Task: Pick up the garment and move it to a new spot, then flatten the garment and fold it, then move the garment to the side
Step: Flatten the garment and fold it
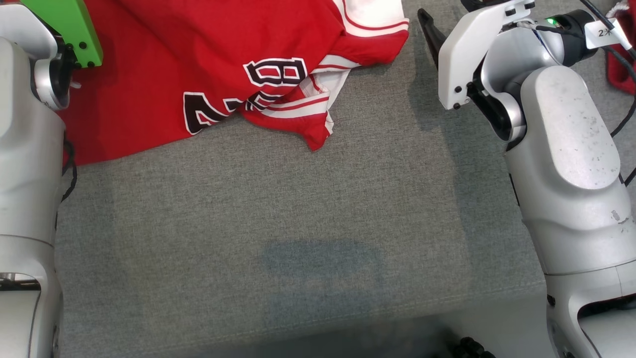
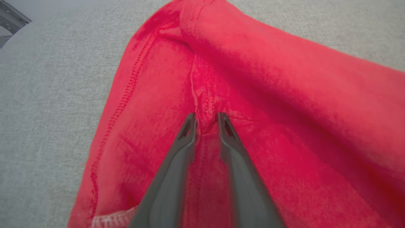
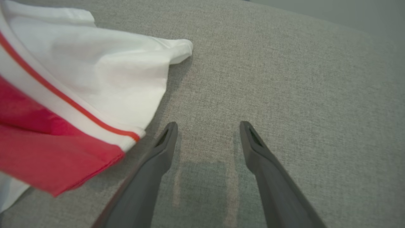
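The garment is a red jersey with white trim and black-and-white lettering, lying crumpled at the back left of the grey cushioned surface. In the left wrist view my left gripper is closing on a raised ridge of the garment along a seam, near its stitched hem. My right gripper stands open just above bare grey fabric, nothing between its fingers. The garment's white and red sleeve lies just to its left. One dark finger of the right gripper shows in the head view, right of the garment.
My pale forearms flank the head view, the left one carrying a green part. A red cloth and black cables lie at the far right. The surface's front edge runs along the bottom.
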### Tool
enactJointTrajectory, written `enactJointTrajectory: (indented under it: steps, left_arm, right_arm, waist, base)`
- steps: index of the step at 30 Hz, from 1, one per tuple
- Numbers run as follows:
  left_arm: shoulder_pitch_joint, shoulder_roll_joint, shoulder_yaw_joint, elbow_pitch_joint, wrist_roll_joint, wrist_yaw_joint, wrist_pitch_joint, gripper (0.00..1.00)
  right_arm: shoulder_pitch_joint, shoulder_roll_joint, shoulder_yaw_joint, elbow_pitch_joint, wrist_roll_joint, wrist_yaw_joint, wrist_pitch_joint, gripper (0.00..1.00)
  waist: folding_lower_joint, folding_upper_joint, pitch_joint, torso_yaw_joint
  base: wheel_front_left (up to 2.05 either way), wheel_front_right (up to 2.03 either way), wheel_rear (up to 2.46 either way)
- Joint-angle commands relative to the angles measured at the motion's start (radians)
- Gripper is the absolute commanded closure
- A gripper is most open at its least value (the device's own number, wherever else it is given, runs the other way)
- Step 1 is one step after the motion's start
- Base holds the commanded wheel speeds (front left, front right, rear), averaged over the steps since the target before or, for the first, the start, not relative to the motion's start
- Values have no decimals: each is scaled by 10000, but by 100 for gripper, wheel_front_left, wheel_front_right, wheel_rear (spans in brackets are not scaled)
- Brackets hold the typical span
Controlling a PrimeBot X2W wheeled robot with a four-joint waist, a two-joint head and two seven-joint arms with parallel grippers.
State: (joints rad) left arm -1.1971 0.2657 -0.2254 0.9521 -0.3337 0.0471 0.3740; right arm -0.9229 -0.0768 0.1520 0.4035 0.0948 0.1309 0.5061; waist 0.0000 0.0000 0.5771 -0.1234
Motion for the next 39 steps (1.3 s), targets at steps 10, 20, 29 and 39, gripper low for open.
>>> enactJointTrajectory:
  steps: [10,20,29,39]
  left_arm:
    - [-96,-229,-35,321,-260,-72,-226,100]
    - [234,-646,-194,826,-432,-92,-486,100]
    - [8,-1053,-365,1213,-551,-242,-672,100]
    - [-435,-1678,-648,1481,-649,-444,-959,100]
  right_arm:
    - [41,-110,-16,-40,-27,-5,270,0]
    - [-821,129,-503,1493,378,-5,284,0]
    - [-1931,252,-950,3423,343,-5,-1338,0]
    - [-3371,247,-1530,5725,73,-5,-1436,0]
  waist:
    - [0,0,-198,197]
    - [0,0,-671,284]
    - [0,0,-767,586]
    - [0,0,-372,1236]
  base:
    - [0,0,0]
    - [0,0,0]
    - [0,0,0]
    - [0,0,0]
